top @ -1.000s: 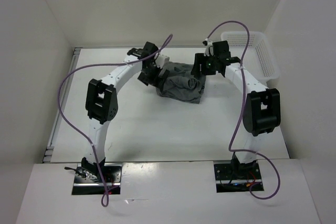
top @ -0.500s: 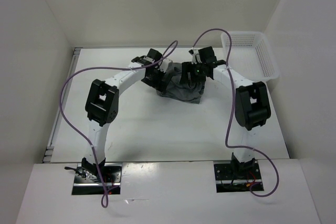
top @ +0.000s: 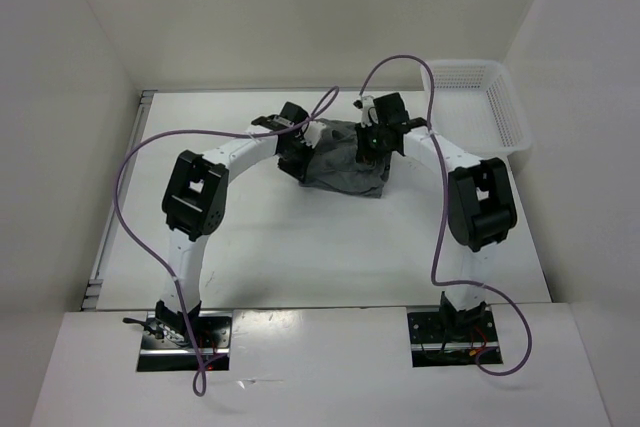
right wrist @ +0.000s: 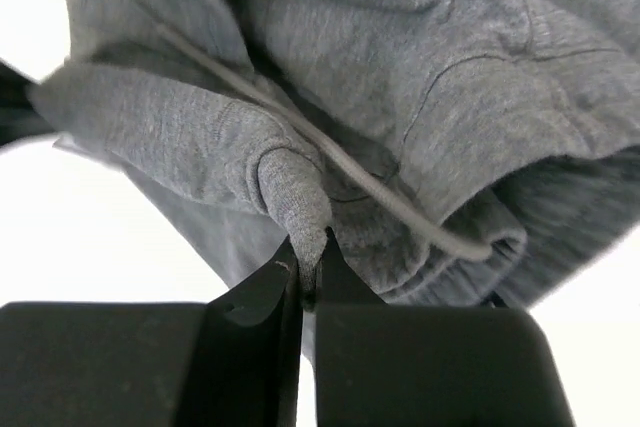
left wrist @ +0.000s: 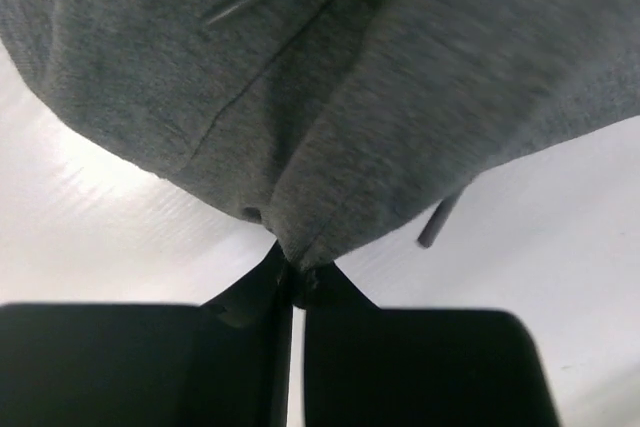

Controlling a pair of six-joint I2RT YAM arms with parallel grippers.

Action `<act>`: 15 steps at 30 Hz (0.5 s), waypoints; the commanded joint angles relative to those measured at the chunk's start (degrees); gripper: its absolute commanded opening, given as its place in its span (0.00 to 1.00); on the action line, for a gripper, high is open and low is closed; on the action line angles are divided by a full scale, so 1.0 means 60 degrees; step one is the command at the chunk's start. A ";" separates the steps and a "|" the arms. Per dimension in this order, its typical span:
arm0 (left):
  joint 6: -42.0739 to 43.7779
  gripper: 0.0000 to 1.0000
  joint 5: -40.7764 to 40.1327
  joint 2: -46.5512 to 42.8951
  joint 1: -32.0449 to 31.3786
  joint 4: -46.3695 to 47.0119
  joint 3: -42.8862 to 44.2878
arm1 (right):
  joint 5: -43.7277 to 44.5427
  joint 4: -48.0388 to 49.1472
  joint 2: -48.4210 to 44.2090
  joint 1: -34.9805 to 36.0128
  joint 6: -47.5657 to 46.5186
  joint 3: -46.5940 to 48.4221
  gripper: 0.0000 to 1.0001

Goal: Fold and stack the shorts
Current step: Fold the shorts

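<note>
The grey shorts [top: 340,162] lie crumpled in a heap at the back middle of the table. My left gripper [top: 300,152] is at the heap's left edge. In the left wrist view that gripper [left wrist: 292,272] is shut on a pinched fold of the shorts [left wrist: 380,77], and a thin drawstring [left wrist: 438,222] hangs beside it. My right gripper [top: 372,145] is at the heap's upper right. Seen from the right wrist, this gripper [right wrist: 308,267] is shut on a rolled edge of the shorts [right wrist: 420,77], with the drawstring [right wrist: 390,192] lying across the folds.
A white mesh basket [top: 490,102] stands at the back right corner against the wall. White walls close the table on the left, back and right. Purple cables [top: 135,162] loop off both arms.
Both grippers moved inward onto the heap and closed on the fabric; they stood open at its sides a second ago. The right arm swung left, away from the basket.
</note>
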 commanded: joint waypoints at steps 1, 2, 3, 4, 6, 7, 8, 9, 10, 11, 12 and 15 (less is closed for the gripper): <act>0.0035 0.00 0.0695 -0.0715 0.0245 -0.0421 -0.0360 | 0.0322 -0.0270 -0.1428 0.0066 -0.1833 -0.0690 0.00; 0.0035 0.00 0.0696 -0.0804 0.0246 -0.0523 -0.0361 | 0.0235 -0.0272 -0.1621 0.0167 -0.2562 -0.0912 0.00; 0.0035 0.00 0.0696 -0.0906 0.0246 -0.0713 -0.0521 | 0.0148 -0.0359 -0.1811 0.0168 -0.2830 -0.1146 0.00; 0.0035 0.00 0.0696 -0.1139 0.0246 -0.0715 -0.0798 | 0.0147 -0.0360 -0.2204 0.0284 -0.3094 -0.1612 0.00; 0.0035 0.00 0.0812 -0.1360 0.0246 -0.1079 -0.1049 | 0.0059 -0.0360 -0.2515 0.0577 -0.3826 -0.2040 0.03; 0.0035 0.00 0.0914 -0.1506 0.0159 -0.1255 -0.1137 | 0.0059 -0.0360 -0.2748 0.0694 -0.4075 -0.2404 0.04; 0.0035 0.00 0.0915 -0.1508 0.0071 -0.1373 -0.1239 | 0.0059 -0.0258 -0.2837 0.0783 -0.4252 -0.2597 0.08; 0.0035 0.00 0.0915 -0.1638 -0.0017 -0.1577 -0.1472 | 0.0059 -0.0257 -0.2838 0.0899 -0.4442 -0.2773 0.10; 0.0035 0.01 0.0915 -0.1741 -0.0134 -0.1666 -0.1605 | 0.0059 -0.0257 -0.2925 0.0901 -0.4575 -0.3050 0.11; 0.0035 0.03 0.0915 -0.1742 -0.0309 -0.1754 -0.1766 | 0.0059 -0.0359 -0.2926 0.1017 -0.4750 -0.3212 0.14; 0.0035 0.06 0.1002 -0.1829 -0.0311 -0.1755 -0.1898 | 0.0059 -0.0490 -0.3028 0.1105 -0.5027 -0.3359 0.17; 0.0035 0.31 0.1704 -0.1917 -0.0486 -0.2149 -0.2353 | 0.0146 -0.0930 -0.3350 0.1486 -0.5454 -0.3886 0.30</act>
